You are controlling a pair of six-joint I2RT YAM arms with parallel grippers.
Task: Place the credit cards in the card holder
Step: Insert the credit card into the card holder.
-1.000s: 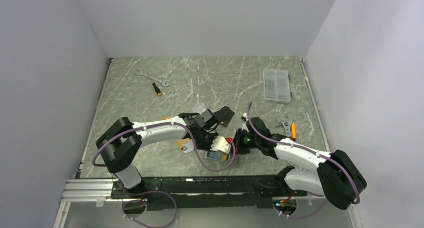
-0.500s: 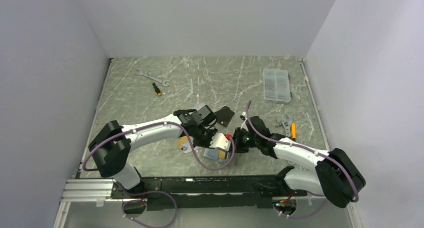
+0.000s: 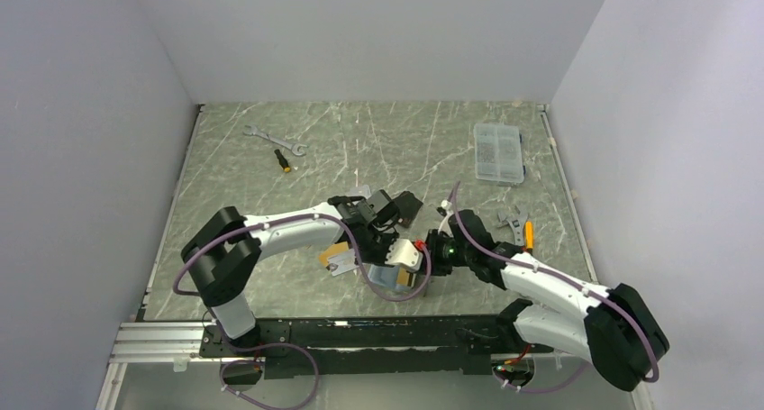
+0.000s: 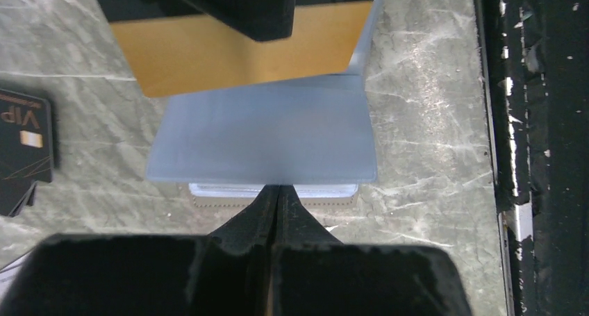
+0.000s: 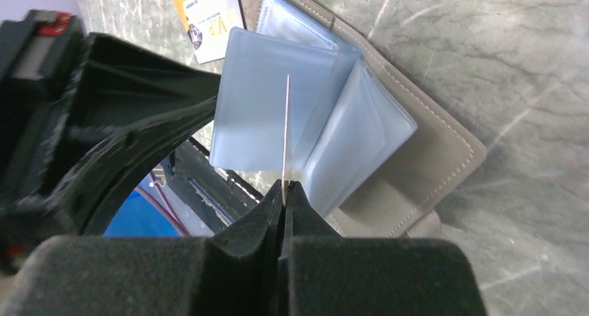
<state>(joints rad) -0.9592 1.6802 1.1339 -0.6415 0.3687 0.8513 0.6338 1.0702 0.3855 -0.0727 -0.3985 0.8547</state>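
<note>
The card holder is laid open between both arms. Its blue sleeve is pinched up by the left gripper. A gold card, clamped edge-on in the right gripper, is held just beyond that sleeve.

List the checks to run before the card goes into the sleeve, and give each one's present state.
1. Right gripper jaws shut on the gold card: ok.
2. Left gripper jaws shut on the edge of the blue sleeve, holding it lifted: ok.
3. Card holder lying open on the table: ok.
4. Card's leading edge lined up with the sleeve's opening: cannot tell.
5. Black VIP card lying clear of the holder: ok.
</note>
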